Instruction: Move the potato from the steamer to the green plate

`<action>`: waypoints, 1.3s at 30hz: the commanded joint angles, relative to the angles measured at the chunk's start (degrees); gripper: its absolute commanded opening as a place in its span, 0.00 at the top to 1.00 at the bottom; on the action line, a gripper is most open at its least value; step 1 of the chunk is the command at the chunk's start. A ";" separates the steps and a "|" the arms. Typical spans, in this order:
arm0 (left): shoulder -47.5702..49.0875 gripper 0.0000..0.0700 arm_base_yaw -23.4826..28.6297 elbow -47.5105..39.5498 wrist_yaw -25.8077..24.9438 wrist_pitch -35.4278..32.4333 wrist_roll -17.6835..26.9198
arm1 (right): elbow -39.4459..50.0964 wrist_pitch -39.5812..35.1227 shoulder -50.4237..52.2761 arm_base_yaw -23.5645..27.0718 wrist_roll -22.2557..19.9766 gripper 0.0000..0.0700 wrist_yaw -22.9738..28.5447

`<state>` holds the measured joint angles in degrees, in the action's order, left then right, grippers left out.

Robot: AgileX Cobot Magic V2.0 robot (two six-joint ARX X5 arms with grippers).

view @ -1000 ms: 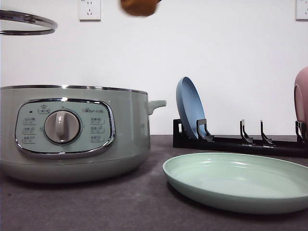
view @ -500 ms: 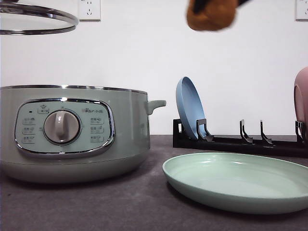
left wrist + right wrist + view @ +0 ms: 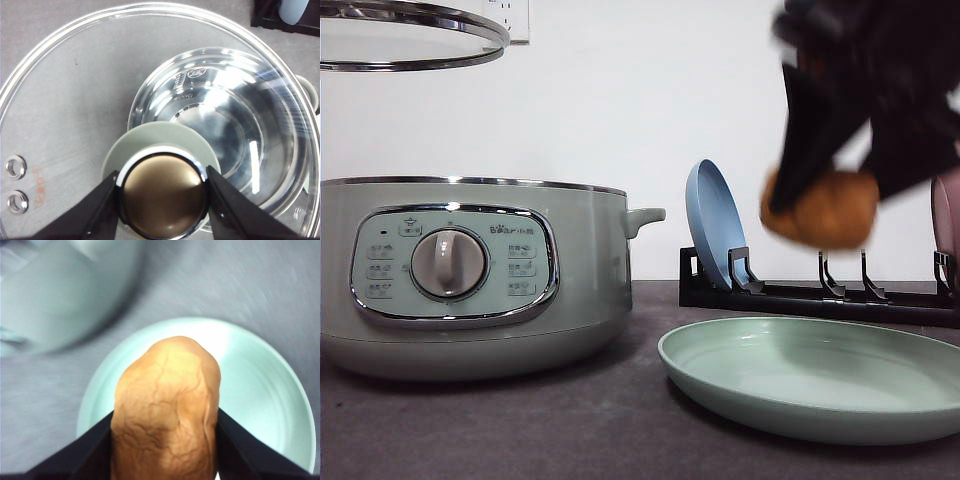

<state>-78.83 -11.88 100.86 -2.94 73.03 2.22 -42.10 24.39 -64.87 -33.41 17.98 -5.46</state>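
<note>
front view: right gripper (image 3: 820, 215) clamps the lumpy orange-brown potato (image 3: 832, 210) in the air above the shallow matte green plate (image 3: 820, 375), which holds nothing. left gripper (image 3: 162, 200) grips the knob of the glass lid (image 3: 410, 35), raised over the steamer (image 3: 470, 275).

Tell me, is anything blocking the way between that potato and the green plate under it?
Nothing visible is. The right gripper holds the potato in the air above the green plate, and the plate's surface looks bare. The dish rack with the blue plate stands behind, out of the way.
</note>
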 commanded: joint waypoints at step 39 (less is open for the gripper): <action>-2.74 1.00 -7.11 1.70 -4.48 -2.34 0.09 | -0.85 -8.11 -3.60 1.58 1.04 0.19 2.95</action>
<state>-80.50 -18.70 100.86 -7.20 73.03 2.22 -41.82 16.20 -68.42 -31.69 20.35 -2.81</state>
